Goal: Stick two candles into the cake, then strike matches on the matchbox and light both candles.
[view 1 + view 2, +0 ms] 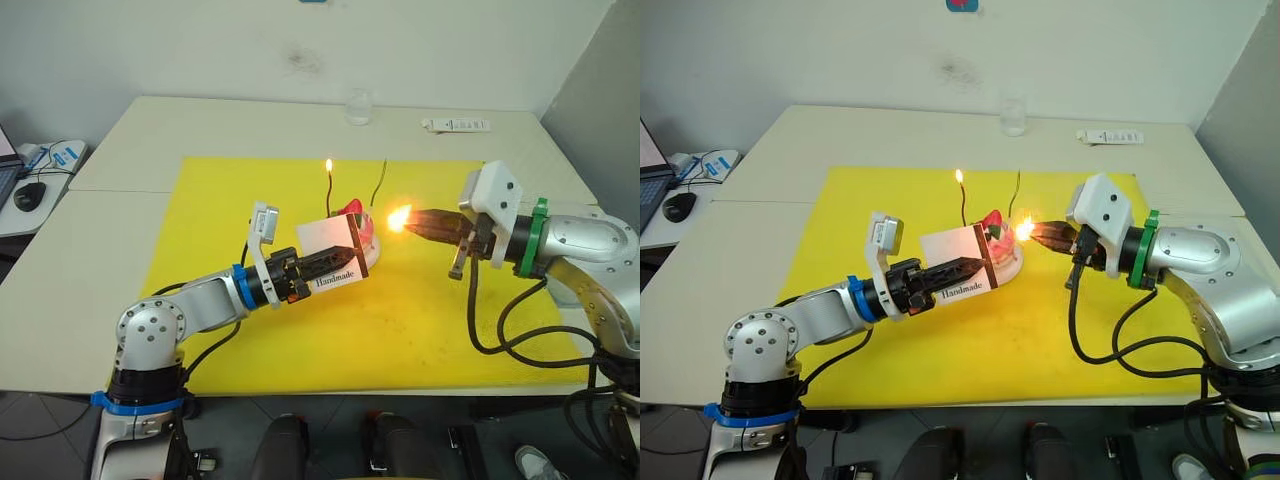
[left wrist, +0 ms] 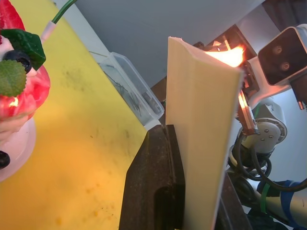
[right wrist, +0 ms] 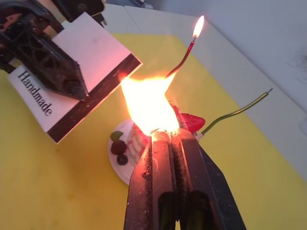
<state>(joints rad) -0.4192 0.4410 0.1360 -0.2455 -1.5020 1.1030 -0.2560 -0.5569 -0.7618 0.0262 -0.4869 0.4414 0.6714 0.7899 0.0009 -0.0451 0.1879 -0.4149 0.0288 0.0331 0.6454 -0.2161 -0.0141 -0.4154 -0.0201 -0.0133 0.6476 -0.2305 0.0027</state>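
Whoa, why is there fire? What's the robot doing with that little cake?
The robot is lighting candles on a small pink cake that sits on a yellow mat. Its left end effector holds up the matchbox beside the cake. Its right end effector grips a burning match, whose big flame is close to the cake. The red candle is already lit; the green candle is not yet.

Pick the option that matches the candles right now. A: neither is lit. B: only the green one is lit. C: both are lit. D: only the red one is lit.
D: the red candle carries a small flame at its tip, while the green candle has a dark, unlit tip; the large flame sits at the right hand, close to the cake.
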